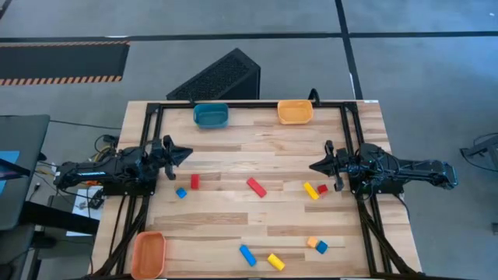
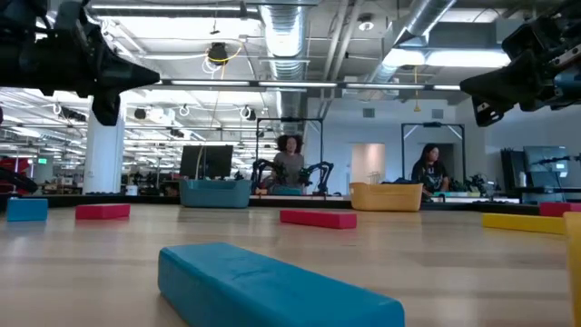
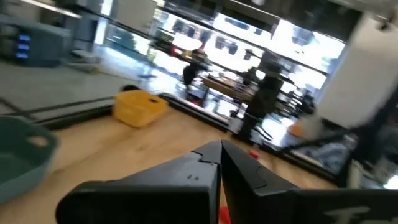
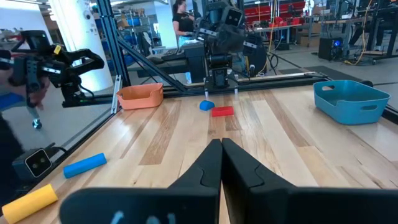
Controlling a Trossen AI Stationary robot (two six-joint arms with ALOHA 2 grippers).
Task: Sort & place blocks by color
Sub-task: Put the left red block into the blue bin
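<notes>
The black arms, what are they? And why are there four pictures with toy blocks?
They are two robot arms, each ending in a pincer. One picture looks down from above, one looks across the wooden table, and two come from cameras on the wrists. The left gripper and right gripper are both shut and hold nothing. On the table lie small blocks, like a red block and a blue block. Around the edges sit a blue bin and two orange bins.

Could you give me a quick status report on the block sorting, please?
Left gripper shut, empty, at the left edge. Right gripper shut, empty, at the right. Blocks scattered on the table, none binned. Nothing in the way.
</notes>
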